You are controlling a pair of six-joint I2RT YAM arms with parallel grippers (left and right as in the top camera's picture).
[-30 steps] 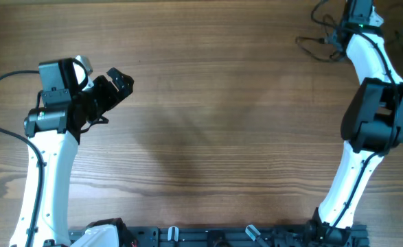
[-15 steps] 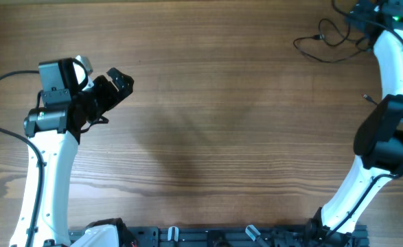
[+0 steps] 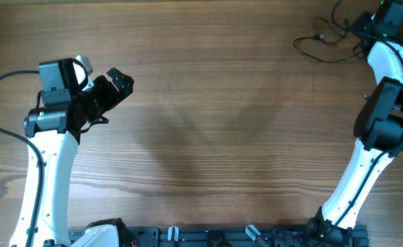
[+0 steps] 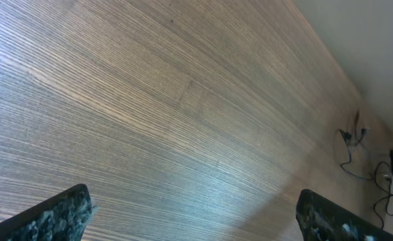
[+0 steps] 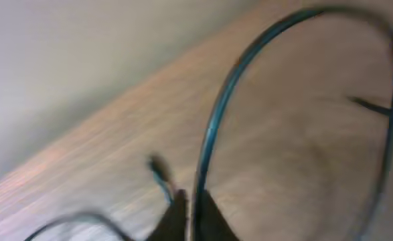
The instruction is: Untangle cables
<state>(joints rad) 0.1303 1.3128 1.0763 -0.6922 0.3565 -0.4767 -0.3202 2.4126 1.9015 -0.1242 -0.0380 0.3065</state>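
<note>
Cables (image 3: 323, 42) lie in a loose tangle at the far right corner of the wooden table (image 3: 208, 116), with some loops running off the top edge of the overhead view. The right arm stretches out to that corner, its elbow bent over the table's right edge. The right gripper (image 5: 191, 209) is pinched tight on a thin cable (image 5: 213, 120) that arcs up from between its fingertips. The left arm stands bent at the left side, well apart from the tangle. The left gripper (image 4: 193, 217) hovers above bare wood, jaws spread wide, holding nothing.
</note>
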